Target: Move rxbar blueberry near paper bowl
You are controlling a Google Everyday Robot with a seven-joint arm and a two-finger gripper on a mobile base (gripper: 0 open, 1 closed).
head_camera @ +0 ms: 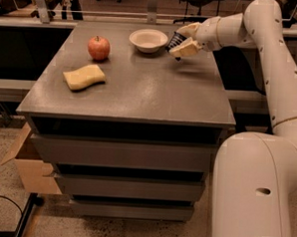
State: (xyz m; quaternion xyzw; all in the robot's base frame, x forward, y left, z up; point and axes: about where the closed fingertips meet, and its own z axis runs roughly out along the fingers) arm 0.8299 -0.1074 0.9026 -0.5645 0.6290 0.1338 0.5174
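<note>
The off-white paper bowl sits at the back middle of the grey table. My gripper is just to the right of the bowl, a little above the tabletop, shut on the rxbar blueberry. The bar's dark navy wrapper shows between the pale fingers, tilted with its lower end pointing down toward the table. Its shadow lies on the table right of the bowl.
A red apple stands at the back left. A yellow wavy-edged sponge lies in front of it. The grey table has drawers below. A cardboard box sits on the floor at left. My white arm fills the lower right.
</note>
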